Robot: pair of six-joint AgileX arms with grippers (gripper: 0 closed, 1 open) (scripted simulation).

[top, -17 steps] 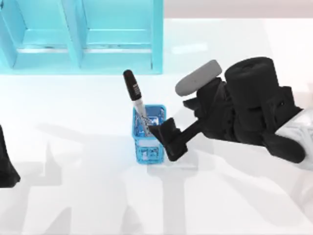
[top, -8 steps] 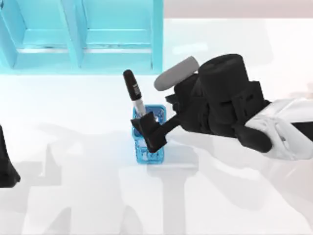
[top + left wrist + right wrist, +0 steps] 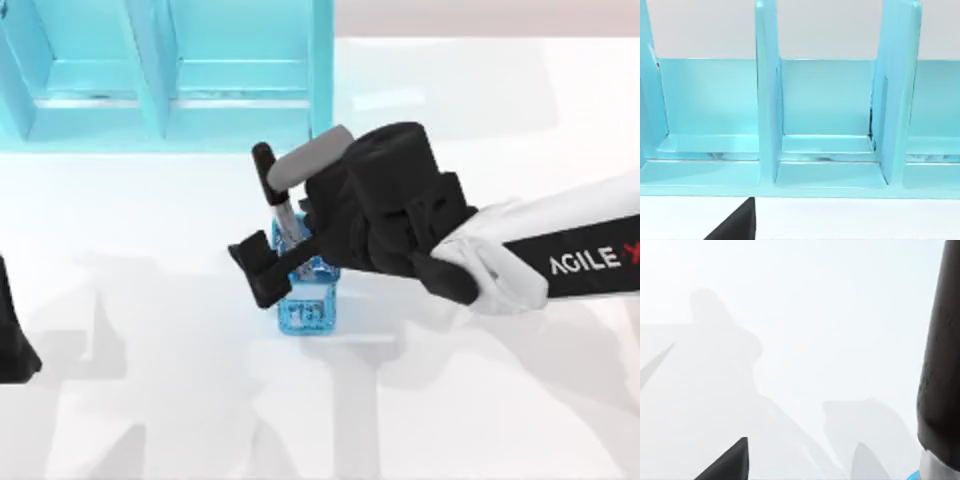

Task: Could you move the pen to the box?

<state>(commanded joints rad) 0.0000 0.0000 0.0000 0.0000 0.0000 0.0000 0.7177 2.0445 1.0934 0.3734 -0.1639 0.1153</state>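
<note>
The pen (image 3: 272, 182), black cap up and grey-white barrel below, stands tilted in a blue mesh holder (image 3: 305, 308) at the table's middle. My right gripper (image 3: 262, 275) is open and hangs low beside the holder's left side, just in front of the pen, with nothing between its fingers. In the right wrist view the pen's black cap (image 3: 942, 340) rises close by and one fingertip (image 3: 735, 462) shows. The box (image 3: 320, 80), a cyan case with several upright compartments, stands at the back left. My left gripper (image 3: 12, 340) is parked at the table's left edge.
The left wrist view faces the box's dividers (image 3: 767, 100) with one fingertip (image 3: 737, 227) low in the picture. The right arm's bulk (image 3: 390, 215) reaches over the holder from the right. White tabletop (image 3: 150, 400) lies open in front.
My right arm has swept leftward across the holder; its fingers went from the holder's right side to its left side. Pen and holder have stayed put.
</note>
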